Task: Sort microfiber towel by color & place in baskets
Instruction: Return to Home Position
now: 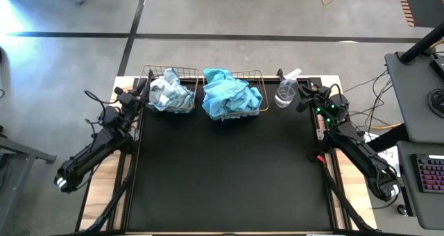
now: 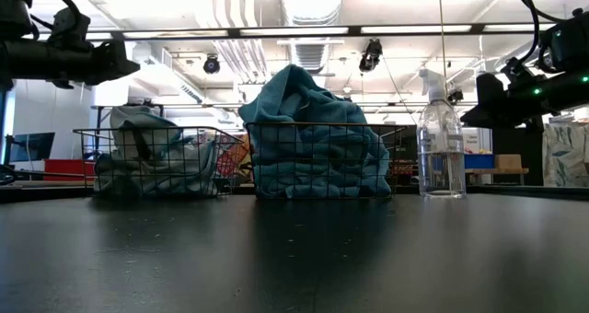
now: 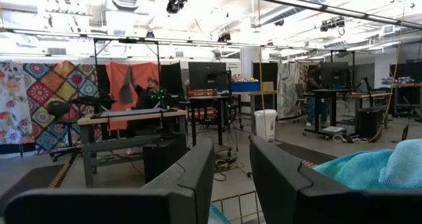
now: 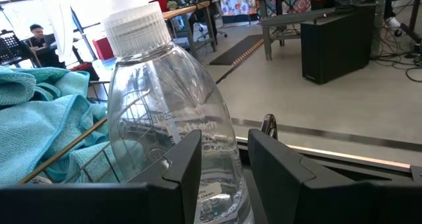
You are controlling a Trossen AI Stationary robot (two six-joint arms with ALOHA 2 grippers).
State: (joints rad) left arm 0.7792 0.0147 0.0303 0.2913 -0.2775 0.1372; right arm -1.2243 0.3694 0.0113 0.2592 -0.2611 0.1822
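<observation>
Two wire baskets stand side by side at the table's far edge. The left basket (image 1: 183, 71) holds pale grey-blue microfiber towels (image 1: 168, 92). The right basket (image 1: 251, 73) is heaped with turquoise towels (image 1: 229, 94), which rise above its rim in the low view (image 2: 308, 101). My left gripper (image 1: 143, 90) hangs open just left of the left basket, above the table, with nothing between its fingers (image 3: 191, 178). My right gripper (image 1: 301, 97) is open at the far right, close beside a clear spray bottle (image 4: 165, 118). Nothing is between its fingers.
The clear spray bottle (image 1: 286, 91) stands upright on the table just right of the turquoise basket. The black table top (image 1: 229, 173) stretches bare from the baskets to the near edge. Desks, a keyboard and cables lie beyond the table's right side.
</observation>
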